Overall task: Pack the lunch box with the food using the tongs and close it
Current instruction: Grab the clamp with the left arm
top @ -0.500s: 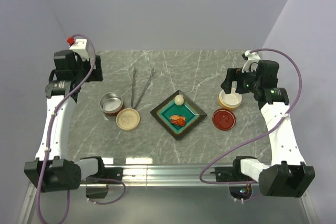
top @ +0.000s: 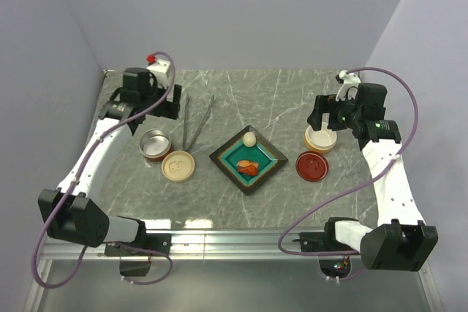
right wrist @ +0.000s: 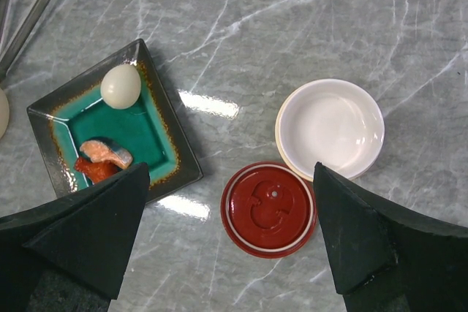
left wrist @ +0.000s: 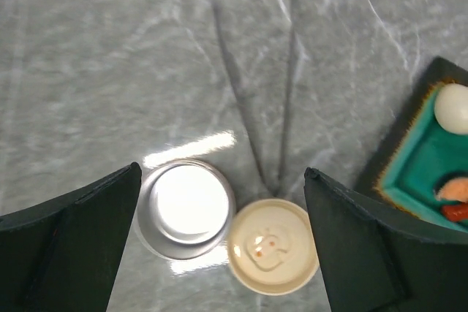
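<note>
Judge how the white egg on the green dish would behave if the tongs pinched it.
The egg looks smooth and rounded, so it would probably slip between the slim tongs unless pinched across its middle. It lies loose on the glossy dish, so a nudge would likely roll it. It seems small and probably light.

Between the left jaws lie a tin (left wrist: 186, 210) and a lid (left wrist: 272, 246), tongs (left wrist: 243, 107) beyond them; between the right jaws, a bowl (right wrist: 330, 128) and cap (right wrist: 269, 208).

A square teal dish (top: 267, 157) sits mid-way on the grey marbled table (top: 292, 100)
</note>
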`<move>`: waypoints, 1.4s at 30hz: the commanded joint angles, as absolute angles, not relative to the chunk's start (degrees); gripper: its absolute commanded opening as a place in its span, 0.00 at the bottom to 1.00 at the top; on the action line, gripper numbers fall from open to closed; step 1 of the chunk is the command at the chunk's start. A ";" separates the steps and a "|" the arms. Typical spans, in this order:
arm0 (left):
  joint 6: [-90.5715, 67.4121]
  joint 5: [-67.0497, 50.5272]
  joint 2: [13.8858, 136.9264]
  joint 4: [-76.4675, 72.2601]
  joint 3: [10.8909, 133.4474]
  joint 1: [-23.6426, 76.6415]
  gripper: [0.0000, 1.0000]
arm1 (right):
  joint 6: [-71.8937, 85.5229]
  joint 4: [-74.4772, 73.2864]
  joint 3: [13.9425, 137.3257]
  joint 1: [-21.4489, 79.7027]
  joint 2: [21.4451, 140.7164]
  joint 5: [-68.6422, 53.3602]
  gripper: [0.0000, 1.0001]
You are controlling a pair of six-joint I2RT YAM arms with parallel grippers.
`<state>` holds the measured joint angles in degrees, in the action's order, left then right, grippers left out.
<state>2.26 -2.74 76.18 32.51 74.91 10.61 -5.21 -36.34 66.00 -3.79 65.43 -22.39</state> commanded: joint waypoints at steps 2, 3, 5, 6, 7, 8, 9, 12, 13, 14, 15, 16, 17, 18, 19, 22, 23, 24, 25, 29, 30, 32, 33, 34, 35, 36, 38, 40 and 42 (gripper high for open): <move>-3.16 1.57 79.53 28.57 71.29 14.23 0.99 | -5.80 -35.68 68.20 -4.13 66.09 -22.06 1.00; -3.60 1.93 80.24 27.09 70.76 14.76 0.99 | -5.71 -35.77 68.20 -4.13 66.09 -22.06 1.00; -4.39 2.64 82.95 26.37 70.05 16.16 0.99 | -5.71 -35.77 68.03 -4.13 66.27 -21.89 1.00; -4.66 2.38 84.01 26.37 70.14 16.43 0.99 | -5.80 -35.86 68.03 -4.13 66.27 -21.88 1.00; -5.09 1.68 85.15 26.19 70.05 16.70 0.99 | -5.80 -35.69 67.94 -4.13 66.27 -21.80 1.00; -5.45 1.23 87.08 26.02 69.87 17.05 0.98 | -5.80 -35.68 67.77 -4.13 66.27 -21.71 1.00; -5.71 0.62 87.97 25.75 69.70 17.05 0.98 | -5.80 -35.77 67.59 -4.04 66.18 -21.80 1.00; -7.11 0.53 91.66 24.52 69.34 17.31 0.97 | -5.80 -35.68 67.32 -4.13 66.36 -21.80 1.00; -7.21 0.61 92.71 24.52 69.52 17.31 0.97 | -5.80 -35.77 67.32 -4.13 66.36 -21.80 1.00; -7.12 0.62 94.64 24.43 69.78 17.31 0.96 | -5.80 -35.77 67.41 -4.13 66.44 -21.80 1.00; -7.21 0.88 95.44 24.17 69.70 17.31 0.96 | -5.89 -36.03 67.59 -4.13 66.62 -21.80 1.00; -6.86 0.79 96.23 23.91 69.78 17.40 0.96 | -5.89 -36.12 67.76 -4.13 66.80 -21.88 1.00; -6.51 0.53 97.55 23.38 69.70 17.58 0.96 | -5.89 -36.12 67.76 -4.04 66.80 -21.97 1.00; -6.33 0.88 98.25 23.29 69.87 17.75 0.96 | -5.89 -36.21 67.85 -4.13 66.88 -22.06 1.00; -5.98 0.62 98.96 23.12 69.96 18.01 0.96 | -5.89 -36.30 67.94 -4.13 67.15 -22.15 1.00; -5.98 0.53 102.03 22.85 70.92 18.54 0.97 | -5.98 -36.47 68.11 -4.13 67.41 -22.06 1.00; -6.15 0.53 102.48 22.68 70.93 18.63 0.97 | -5.98 -36.39 68.12 -4.13 67.50 -21.97 1.00; -6.15 0.53 102.92 22.24 70.93 18.63 0.97 | -5.98 -36.56 68.20 -4.13 67.50 -22.06 1.00; -6.41 0.61 103.79 22.06 70.93 18.63 0.97 | -5.98 -36.56 68.29 -4.13 67.59 -22.06 1.00; -6.86 0.53 105.55 21.19 70.49 18.63 0.97 | -5.98 -36.65 68.47 -4.13 67.85 -21.80 1.00; -6.77 0.53 105.73 20.40 70.31 18.63 0.98 | -5.98 -36.65 68.47 -4.13 67.76 -21.80 1.00; -6.86 -1.05 106.17 19.52 69.79 18.63 0.98 | -5.98 -36.74 68.64 -4.13 67.94 -21.71 1.00; -6.86 -1.14 106.43 19.16 69.79 18.63 0.98 | -5.98 -36.74 68.64 -4.13 67.85 -21.62 1.00; -6.86 -1.14 106.61 18.38 69.70 18.63 0.98 | -5.98 -36.65 68.47 -4.13 67.85 -21.62 1.00; -6.68 -1.06 107.39 17.93 69.78 18.63 0.98 | -5.98 -36.56 68.47 -4.13 67.68 -21.36 1.00; -6.68 -0.71 107.75 17.58 69.87 18.63 0.97 | -5.98 -36.65 68.29 -4.13 67.76 -21.36 1.00; -6.59 -0.27 109.24 16.44 70.13 18.63 0.96 | -6.06 -36.48 68.12 -4.13 67.50 -21.01 1.00; -6.33 -0.18 110.65 15.47 70.40 18.63 0.95 | -6.06 -36.39 67.94 -4.13 67.24 -20.66 1.00; -6.59 0.78 112.23 14.94 71.01 18.63 0.94 | -6.15 -36.39 67.85 -4.13 67.24 -20.48 1.00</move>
<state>-5.65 0.49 109.14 17.32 69.78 18.48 -5.45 -36.97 66.19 -3.79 67.70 -21.56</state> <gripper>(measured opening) 0.945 0.996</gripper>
